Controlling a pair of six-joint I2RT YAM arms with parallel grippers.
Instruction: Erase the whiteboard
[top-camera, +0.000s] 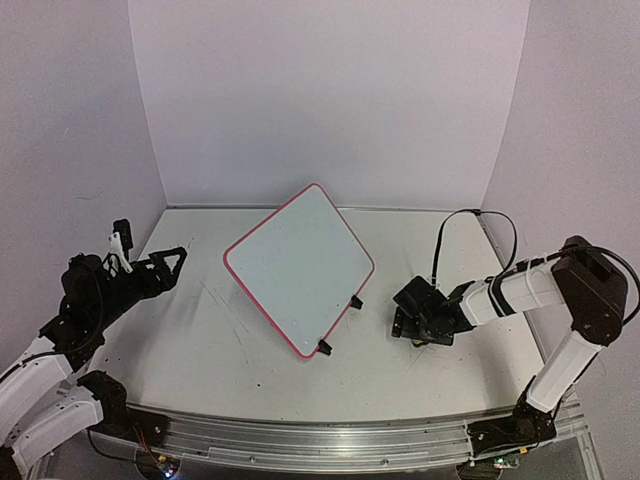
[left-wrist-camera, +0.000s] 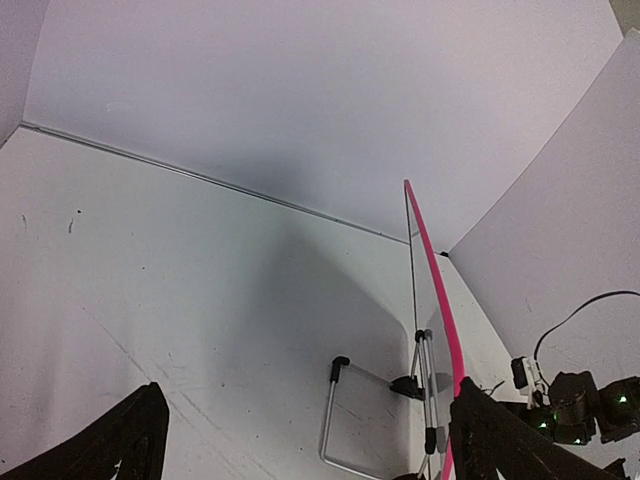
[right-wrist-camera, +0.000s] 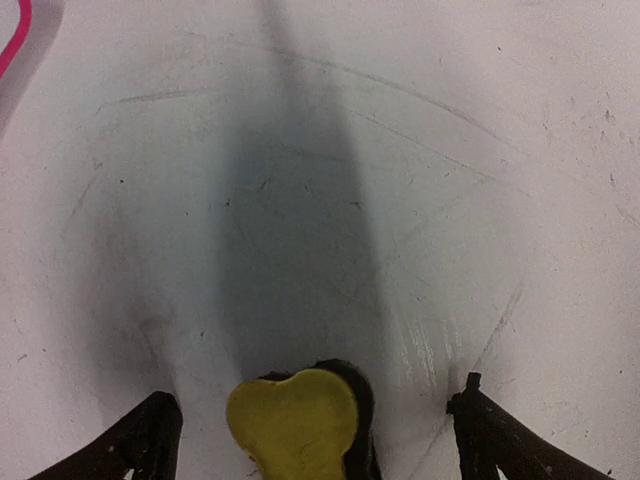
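The whiteboard (top-camera: 298, 265), white with a red-pink frame and two black feet, stands tilted on its wire stand in the middle of the table; its face looks blank. In the left wrist view its pink edge (left-wrist-camera: 440, 310) shows edge-on, with the wire stand (left-wrist-camera: 345, 420) behind it. My left gripper (top-camera: 165, 262) is open and empty, left of the board and apart from it; it also shows in the left wrist view (left-wrist-camera: 310, 450). My right gripper (top-camera: 408, 310) is open, right of the board. A yellow eraser (right-wrist-camera: 295, 420) with a black underside lies on the table between its fingers (right-wrist-camera: 150, 440), untouched.
The white table (top-camera: 220, 350) is scuffed and scratched. Pale walls close in at the back and both sides. A black cable (top-camera: 470, 225) loops over the right arm. A metal rail (top-camera: 320, 440) runs along the near edge.
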